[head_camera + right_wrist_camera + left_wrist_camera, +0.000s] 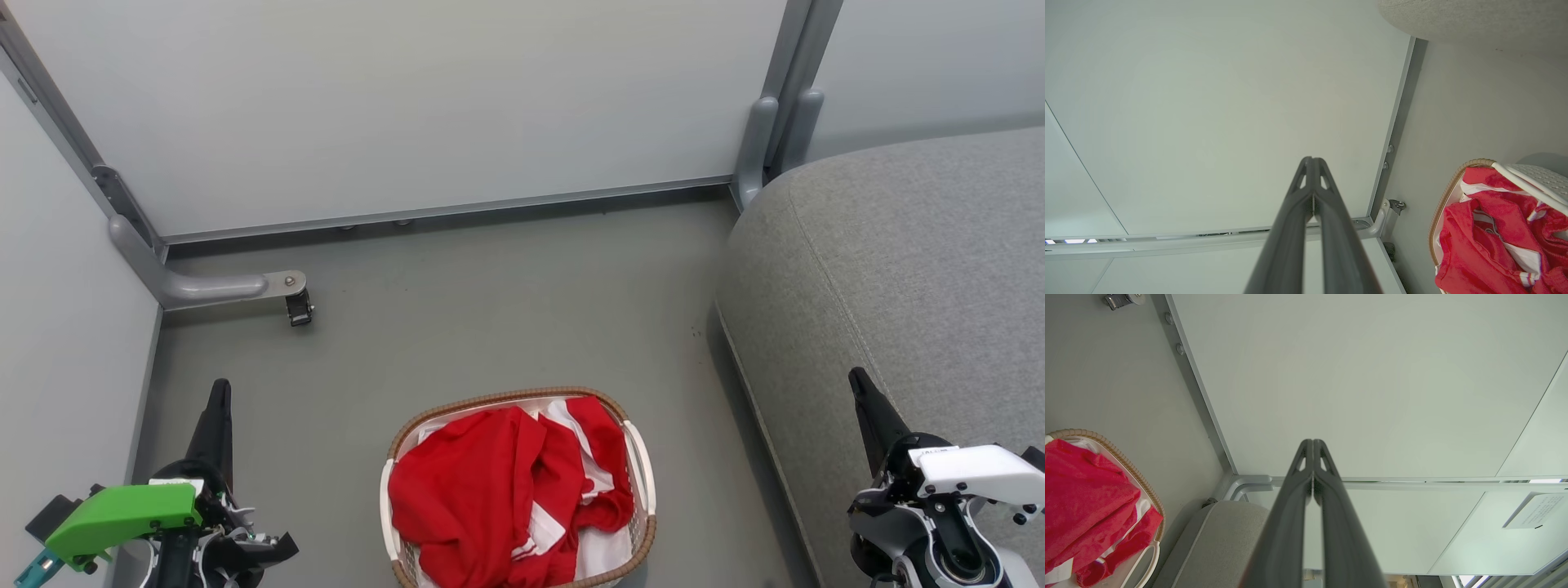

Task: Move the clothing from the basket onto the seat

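Crumpled bright red clothing [498, 498], striped and panelled in white, lies heaped in the oval basket [506, 397], which is cream plastic under a brown woven-look rim. The basket stands on the dull grey floor [490, 302], near the light grey seat [914, 269] with its rounded corner and stitched seam. The left gripper [219, 394] and the right gripper [859, 382] flank the basket well clear of it, each with its dark fingers pressed together on nothing. Pale partition panels [408, 106] on grey metal frames enclose the corner, and a small caster [299, 310] sits under one frame foot.
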`<state>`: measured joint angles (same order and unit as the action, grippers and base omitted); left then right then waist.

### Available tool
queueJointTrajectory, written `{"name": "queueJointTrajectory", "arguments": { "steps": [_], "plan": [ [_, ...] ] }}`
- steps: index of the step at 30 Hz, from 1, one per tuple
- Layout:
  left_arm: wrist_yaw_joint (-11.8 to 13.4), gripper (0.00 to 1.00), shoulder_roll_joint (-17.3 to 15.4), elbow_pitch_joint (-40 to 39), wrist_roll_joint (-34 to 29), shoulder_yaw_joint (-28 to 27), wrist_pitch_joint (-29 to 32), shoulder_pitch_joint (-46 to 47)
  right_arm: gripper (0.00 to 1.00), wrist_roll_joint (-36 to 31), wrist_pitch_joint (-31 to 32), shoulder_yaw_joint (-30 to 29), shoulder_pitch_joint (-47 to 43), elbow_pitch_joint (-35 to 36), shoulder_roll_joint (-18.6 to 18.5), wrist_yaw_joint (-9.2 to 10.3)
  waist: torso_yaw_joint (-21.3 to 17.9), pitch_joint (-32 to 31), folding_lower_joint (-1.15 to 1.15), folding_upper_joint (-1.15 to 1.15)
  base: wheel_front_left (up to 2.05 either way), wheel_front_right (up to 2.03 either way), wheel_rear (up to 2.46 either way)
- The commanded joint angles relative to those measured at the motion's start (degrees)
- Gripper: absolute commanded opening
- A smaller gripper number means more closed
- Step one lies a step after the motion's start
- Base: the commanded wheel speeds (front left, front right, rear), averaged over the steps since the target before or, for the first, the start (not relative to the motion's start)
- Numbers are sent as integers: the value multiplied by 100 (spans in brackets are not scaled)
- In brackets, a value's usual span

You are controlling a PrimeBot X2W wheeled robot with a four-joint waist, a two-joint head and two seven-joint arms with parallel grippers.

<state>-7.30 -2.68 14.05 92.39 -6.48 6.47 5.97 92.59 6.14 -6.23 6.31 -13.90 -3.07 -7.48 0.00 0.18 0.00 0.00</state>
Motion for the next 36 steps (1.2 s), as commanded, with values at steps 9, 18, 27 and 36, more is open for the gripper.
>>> {"name": "queueJointTrajectory", "arguments": {
  "steps": [9,18,27,36],
  "plan": [
    [-35,0,-38,-10,-43,-1,-11,43,0,-27,24,-24,-48,2,-6,-2,0,0,0,0,0,0,0],
    [7,100,-12,176,-127,43,-136,-75,100,-141,-119,126,-22,-114,29,1,1,10,0,0,0,0,0],
    [3,100,-213,225,-790,228,-397,8,100,-790,-381,298,141,-155,-57,1,7,38,0,0,0,0,0],
    [-1,100,-330,257,-1797,320,-616,66,100,-1899,-599,346,316,-139,-34,0,11,85,0,0,0,0,0]
  ]
}}
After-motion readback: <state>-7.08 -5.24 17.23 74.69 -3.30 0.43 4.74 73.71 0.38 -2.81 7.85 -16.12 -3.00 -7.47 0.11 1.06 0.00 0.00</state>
